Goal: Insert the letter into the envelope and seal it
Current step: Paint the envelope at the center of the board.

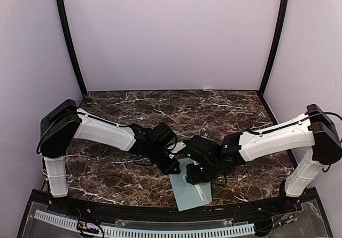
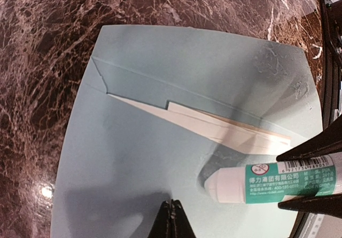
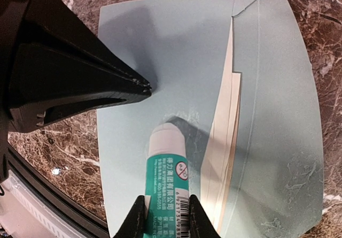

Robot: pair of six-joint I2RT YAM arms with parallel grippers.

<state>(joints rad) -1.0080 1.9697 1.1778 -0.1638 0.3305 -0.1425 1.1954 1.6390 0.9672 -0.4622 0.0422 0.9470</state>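
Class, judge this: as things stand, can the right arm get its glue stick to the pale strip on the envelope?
Probably yes. The right pincer grips the glue stick, whose tip sits on the envelope beside the pale strip; the shut left pincer presses on the envelope.

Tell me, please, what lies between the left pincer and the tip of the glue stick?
Only bare envelope lies between the left pincer and the glue stick, clearest in the right wrist view.

A lab test booth was suggested by plain walls (image 1: 171, 35) beyond the right gripper (image 3: 165, 201) and marbled table (image 1: 224, 109) beneath it.
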